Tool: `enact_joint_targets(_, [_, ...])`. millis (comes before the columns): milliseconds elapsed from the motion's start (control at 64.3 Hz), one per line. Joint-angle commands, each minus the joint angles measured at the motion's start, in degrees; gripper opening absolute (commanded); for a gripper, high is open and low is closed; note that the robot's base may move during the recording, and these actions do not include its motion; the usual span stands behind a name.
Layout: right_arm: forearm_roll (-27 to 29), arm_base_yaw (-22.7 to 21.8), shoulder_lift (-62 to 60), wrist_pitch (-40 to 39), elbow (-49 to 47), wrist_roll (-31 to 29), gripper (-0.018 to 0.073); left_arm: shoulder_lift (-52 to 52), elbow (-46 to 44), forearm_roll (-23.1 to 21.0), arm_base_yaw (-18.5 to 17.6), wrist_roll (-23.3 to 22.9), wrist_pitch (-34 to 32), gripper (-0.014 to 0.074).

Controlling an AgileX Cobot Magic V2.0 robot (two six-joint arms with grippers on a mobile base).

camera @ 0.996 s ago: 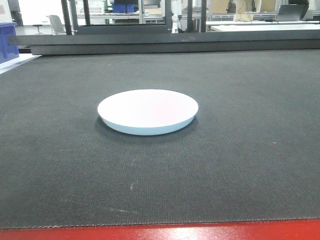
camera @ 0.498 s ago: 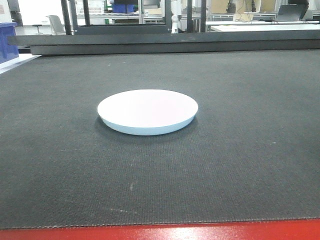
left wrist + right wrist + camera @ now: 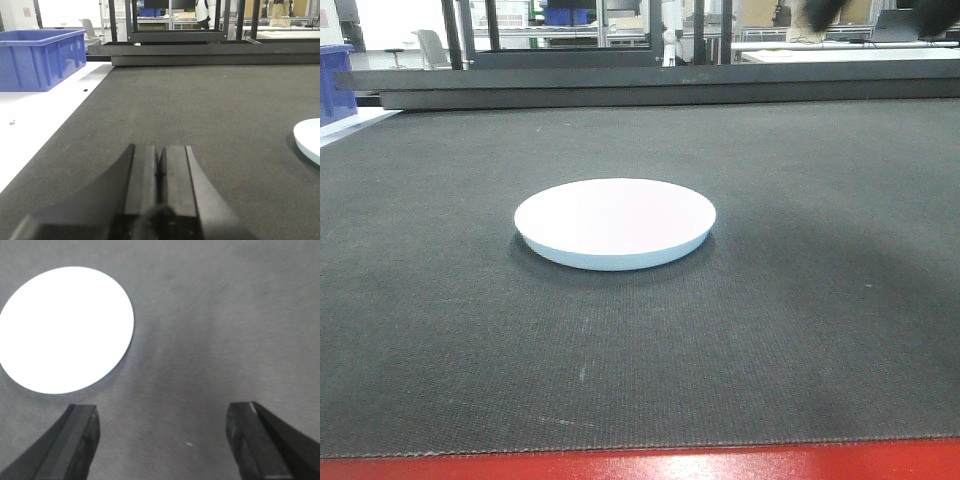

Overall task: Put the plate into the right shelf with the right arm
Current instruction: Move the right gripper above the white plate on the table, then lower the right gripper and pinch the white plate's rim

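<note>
The plain white plate (image 3: 615,215) lies flat on the dark mat (image 3: 800,330), a little left of the table's middle. The right wrist view looks down on the plate (image 3: 65,330) at upper left, with my right gripper (image 3: 162,407) open above bare mat just right of its rim, touching nothing. A blurred dark shape of the right arm (image 3: 825,12) shows at the top right of the front view. My left gripper (image 3: 160,149) hovers well above the mat, shut and empty, and the plate's edge (image 3: 310,140) is far to its right. The right shelf is out of view.
A blue plastic bin (image 3: 40,57) stands on a white surface left of the mat. A low black frame (image 3: 650,85) runs along the mat's far edge. The red table edge (image 3: 640,465) borders the front.
A blurred dark shape has come into the top right of the front view, and a soft shadow now lies on the mat right of the plate. The plate has not moved.
</note>
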Motion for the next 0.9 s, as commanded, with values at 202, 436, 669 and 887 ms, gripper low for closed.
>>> enact_joint_targets(202, [-3.9, 5.9, 17.7, 5.2, -18.8, 8.6, 0.0623, -0.6, 0.4, -0.1, 0.1, -0.1, -5.1, -0.0047])
enact_joint_targets(436, [-3.9, 5.3, 26.8, 5.0, -23.2, 8.6, 0.0623, -0.6, 0.4, -0.1, 0.1, -0.1, -5.1, -0.0047])
enact_joint_targets(669, [-3.9, 4.3, 32.2, -1.4, -23.4, 8.6, 0.0623, -0.6, 0.4, -0.1, 0.1, -0.1, -5.1, -0.0047])
enact_joint_targets(887, [-4.4, 3.5, 33.6, -4.2, -23.4, 8.6, 0.0575, -0.6, 0.4, -0.1, 0.1, -0.1, -5.1, -0.0047])
